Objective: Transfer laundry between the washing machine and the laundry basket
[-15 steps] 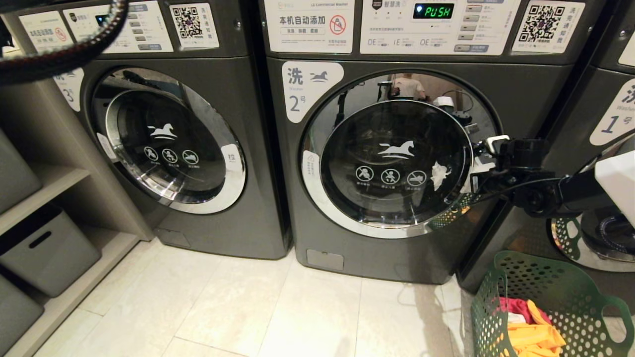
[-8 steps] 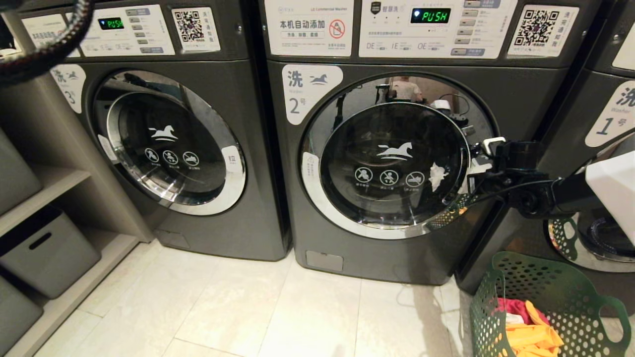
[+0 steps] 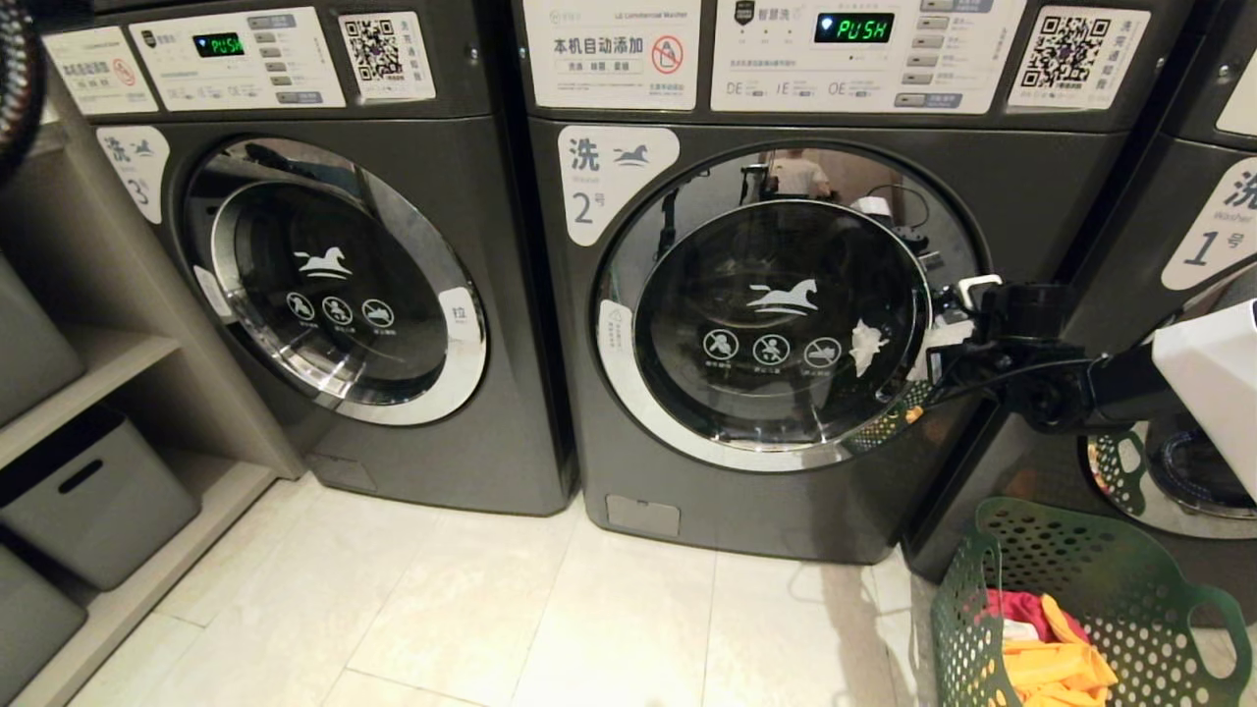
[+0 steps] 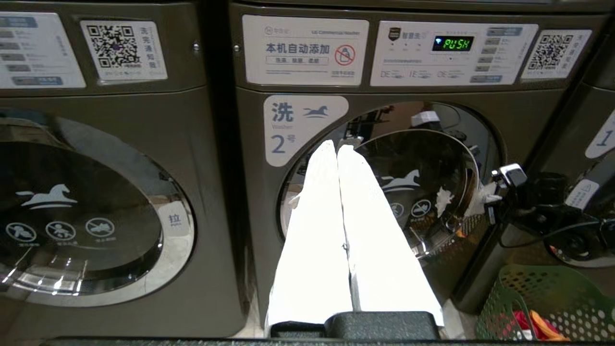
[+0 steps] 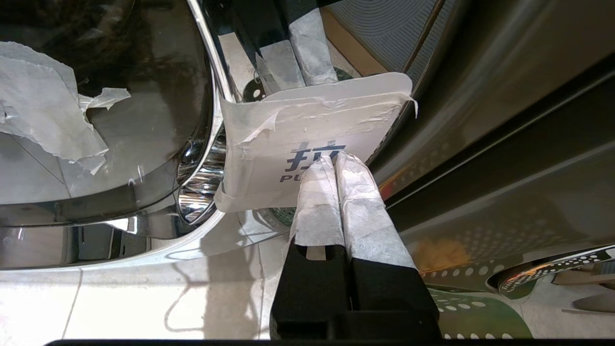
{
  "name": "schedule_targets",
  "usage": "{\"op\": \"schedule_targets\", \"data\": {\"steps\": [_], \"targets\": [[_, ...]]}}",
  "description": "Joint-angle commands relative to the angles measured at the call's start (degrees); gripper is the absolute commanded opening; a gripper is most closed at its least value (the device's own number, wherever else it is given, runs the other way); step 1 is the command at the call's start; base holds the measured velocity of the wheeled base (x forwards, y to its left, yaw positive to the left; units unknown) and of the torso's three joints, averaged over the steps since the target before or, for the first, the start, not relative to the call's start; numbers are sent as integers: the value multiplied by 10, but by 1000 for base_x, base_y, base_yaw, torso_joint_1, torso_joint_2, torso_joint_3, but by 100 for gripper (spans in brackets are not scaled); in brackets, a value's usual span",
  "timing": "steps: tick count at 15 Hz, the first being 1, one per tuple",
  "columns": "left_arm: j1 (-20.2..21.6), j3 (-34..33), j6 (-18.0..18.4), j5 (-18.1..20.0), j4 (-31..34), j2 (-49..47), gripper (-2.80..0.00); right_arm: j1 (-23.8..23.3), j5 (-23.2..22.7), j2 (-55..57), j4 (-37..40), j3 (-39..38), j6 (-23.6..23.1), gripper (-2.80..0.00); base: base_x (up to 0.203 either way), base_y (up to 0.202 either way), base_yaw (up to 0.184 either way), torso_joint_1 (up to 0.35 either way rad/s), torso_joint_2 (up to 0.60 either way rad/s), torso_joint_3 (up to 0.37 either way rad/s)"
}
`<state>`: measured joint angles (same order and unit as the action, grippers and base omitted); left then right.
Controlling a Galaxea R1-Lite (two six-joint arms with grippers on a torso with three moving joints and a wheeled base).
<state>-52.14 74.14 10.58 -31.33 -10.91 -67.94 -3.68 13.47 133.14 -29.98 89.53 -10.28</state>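
The washing machine (image 3: pixel 550 393) marked 2 stands in the middle with its round glass door (image 3: pixel 776 324) closed. My right gripper (image 3: pixel 938 344) is at the door's right edge, shut, and its taped fingertips (image 5: pixel 335 158) press on the white label (image 5: pixel 307 134) stuck over the handle. My left gripper (image 4: pixel 336 146) is shut and empty, held back from the washer and pointing at the door's left side. The green laundry basket (image 3: pixel 1110 570) sits on the floor at the lower right. It holds laundry: an orange-yellow cloth (image 3: pixel 1056 673) and a red-pink one (image 3: pixel 1021 609).
Washer 3 (image 3: pixel 334 285) is on the left and washer 1 (image 3: pixel 1208 245) on the right, both closed. A shelf with grey bins (image 3: pixel 93 501) lines the left wall. Pale floor tiles (image 3: pixel 491 609) lie in front. A torn paper scrap (image 3: pixel 869 344) sticks to the door glass.
The left arm's cable at the head view's top left has slid out toward the left edge. The right gripper stays at the door's right edge, still shut.
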Motion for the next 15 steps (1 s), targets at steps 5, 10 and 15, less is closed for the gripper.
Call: {"op": "schedule_targets", "data": {"steps": [5,10,15], "targets": [[0,-5,1,-4,59,36,-280,9,-13,-198,59,-162,-19,-280,0,0,0,0,0,0],[0,-16,0,-29,234,87,-280,18,-69,-499,118,-428,-28,-280,0,0,0,0,0,0],[-1,-61,-3,-88,362,165,-280,21,-96,-830,133,-766,-32,-280,0,0,0,0,0,0]]}}
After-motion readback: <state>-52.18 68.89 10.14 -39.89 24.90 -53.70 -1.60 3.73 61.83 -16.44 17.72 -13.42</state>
